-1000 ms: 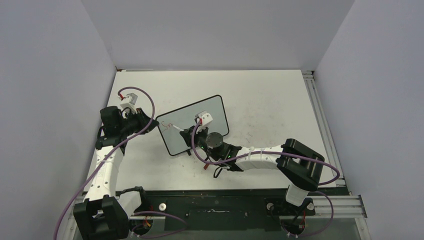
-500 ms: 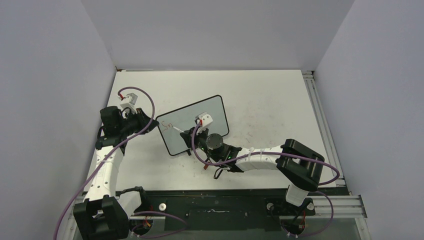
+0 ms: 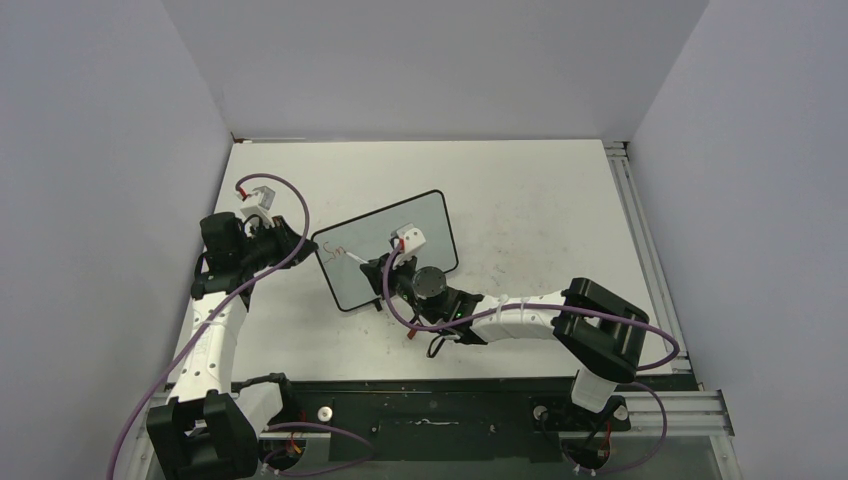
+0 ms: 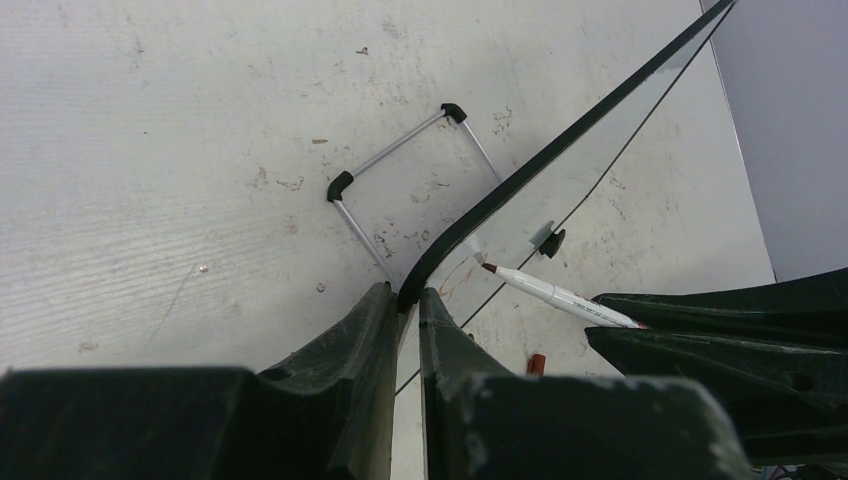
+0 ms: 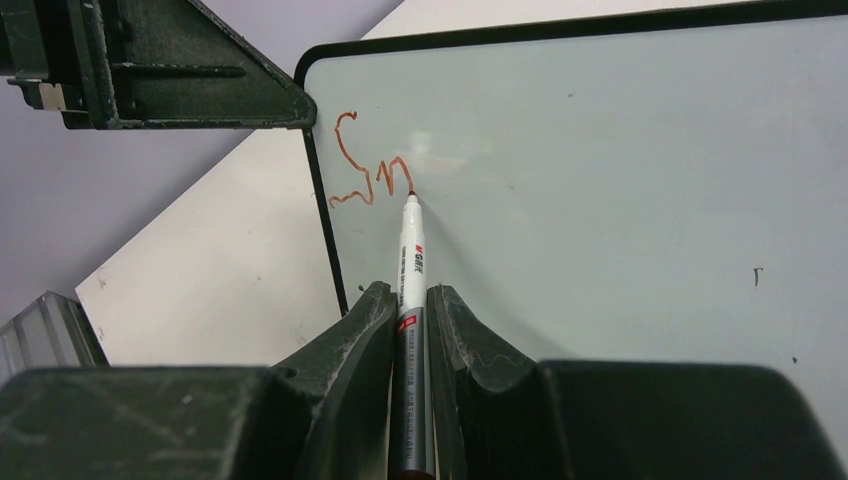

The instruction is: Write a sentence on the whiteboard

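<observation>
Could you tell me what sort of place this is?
Probably a robotics lab test cell: a white table boxed in by plain grey panels, two arms bolted to a metal rail, one writing on a whiteboard with a marker.

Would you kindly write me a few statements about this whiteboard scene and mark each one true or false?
1. The right tool is shut on the marker. True.
2. The lettering is blue. False: it is red.
3. The left tool hangs clear of the whiteboard. False: it is clamped on the board's black frame at a corner.
4. The marker's tip sits at the end of the last stroke written. True.
5. Writing fills the whole board. False: only a couple of letters stand near one corner, and the rest of the board has no writing.
</observation>
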